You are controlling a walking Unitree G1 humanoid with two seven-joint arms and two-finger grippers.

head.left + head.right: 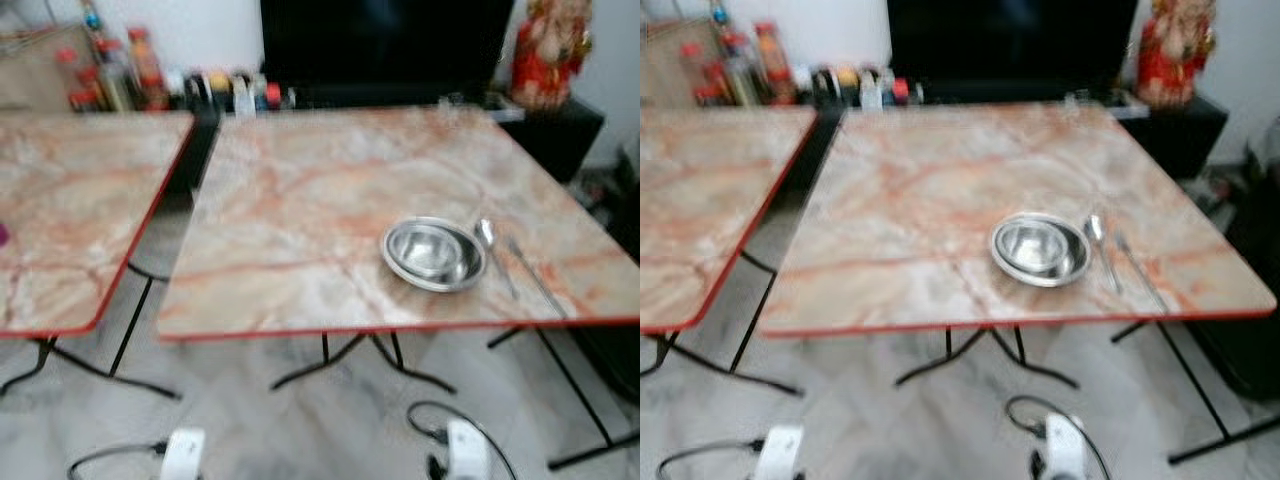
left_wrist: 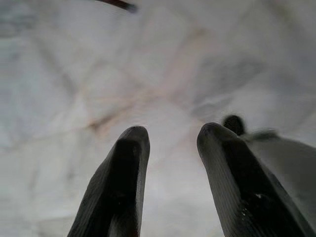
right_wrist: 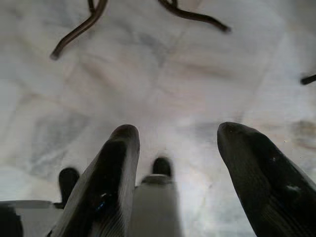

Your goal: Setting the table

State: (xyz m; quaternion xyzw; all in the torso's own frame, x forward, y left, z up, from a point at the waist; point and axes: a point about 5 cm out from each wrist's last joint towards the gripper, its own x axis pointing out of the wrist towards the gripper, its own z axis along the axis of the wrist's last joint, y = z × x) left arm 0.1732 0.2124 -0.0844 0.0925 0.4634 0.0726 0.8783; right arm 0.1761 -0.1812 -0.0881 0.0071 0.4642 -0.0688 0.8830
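We see the steel bowl (image 1: pixel 433 254) near the table's (image 1: pixel 300 200) front right edge, blurred cutlery (image 1: pixel 510 262) beside it. Left gripper (image 2: pixel 168 136) and right gripper (image 3: pixel 173 133) hang above the floor (image 3: pixel 187 74), fingers parted, empty.

no readable text, labels or numbers

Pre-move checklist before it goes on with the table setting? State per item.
1. Steel bowl upright on the right table, inside the front edge: ok.
2. Spoon and a second utensil lie right of the bowl, apart from it: ok; utensil type: cannot tell, blurred.
3. Left gripper empty, jaws open, above the floor: ok.
4. Right gripper empty, jaws open: ok.
5. Floor under the table has no cables near the table legs: ok.
6. Image sharpness: not ok.
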